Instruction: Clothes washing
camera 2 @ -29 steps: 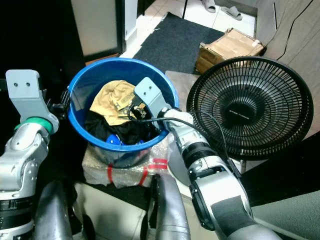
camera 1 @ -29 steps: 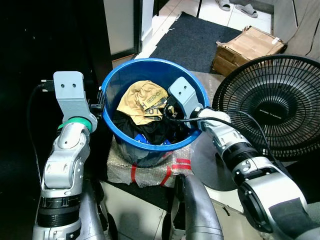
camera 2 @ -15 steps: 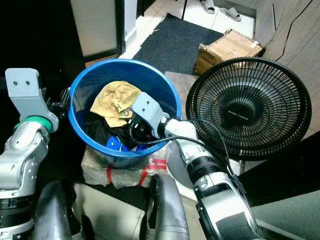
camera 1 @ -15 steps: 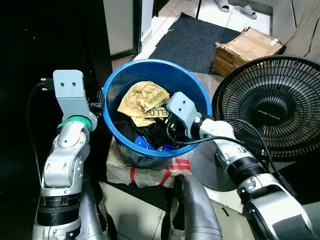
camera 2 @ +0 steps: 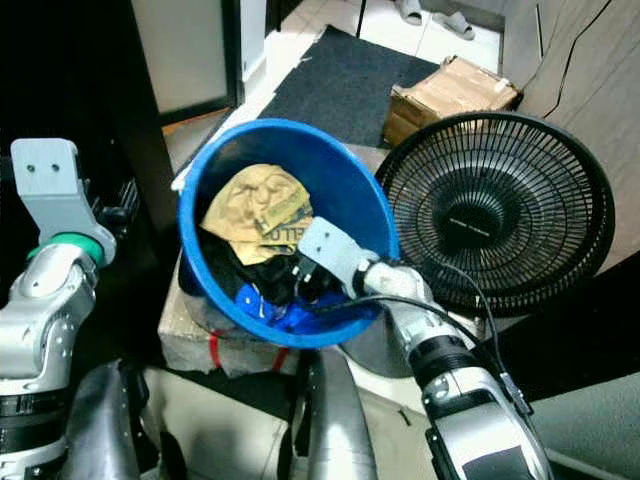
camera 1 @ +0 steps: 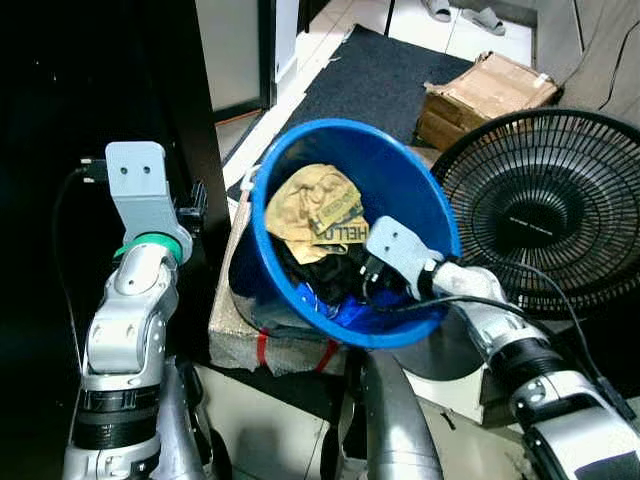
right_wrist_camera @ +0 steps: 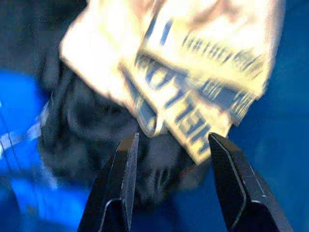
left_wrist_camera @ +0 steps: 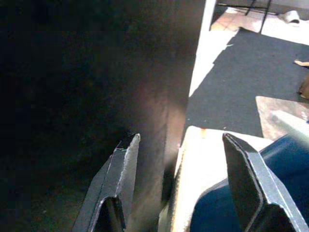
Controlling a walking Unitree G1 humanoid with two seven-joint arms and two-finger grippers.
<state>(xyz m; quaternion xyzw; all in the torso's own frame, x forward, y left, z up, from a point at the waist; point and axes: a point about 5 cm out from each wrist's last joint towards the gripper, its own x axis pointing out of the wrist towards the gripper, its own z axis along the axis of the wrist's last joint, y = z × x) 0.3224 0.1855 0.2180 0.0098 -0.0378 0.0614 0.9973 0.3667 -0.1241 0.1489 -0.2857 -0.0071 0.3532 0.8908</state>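
A blue bucket leans tilted on a bubble-wrapped block. Inside lie a yellow printed garment, black clothes and some blue cloth. My right gripper reaches into the bucket over its near rim; its fingers stand open just short of the yellow garment and the black clothes, with nothing between them. My left gripper is open beside the bucket's left side, next to a dark cabinet, and holds nothing.
A black floor fan stands close to the bucket on the right. Behind it are a cardboard box and a dark mat on pale tiles. The dark cabinet walls off the left.
The bucket has tilted and slid to the right, away from my left gripper. My right gripper has sunk lower inside it, near the front rim. The left arm has stayed put.
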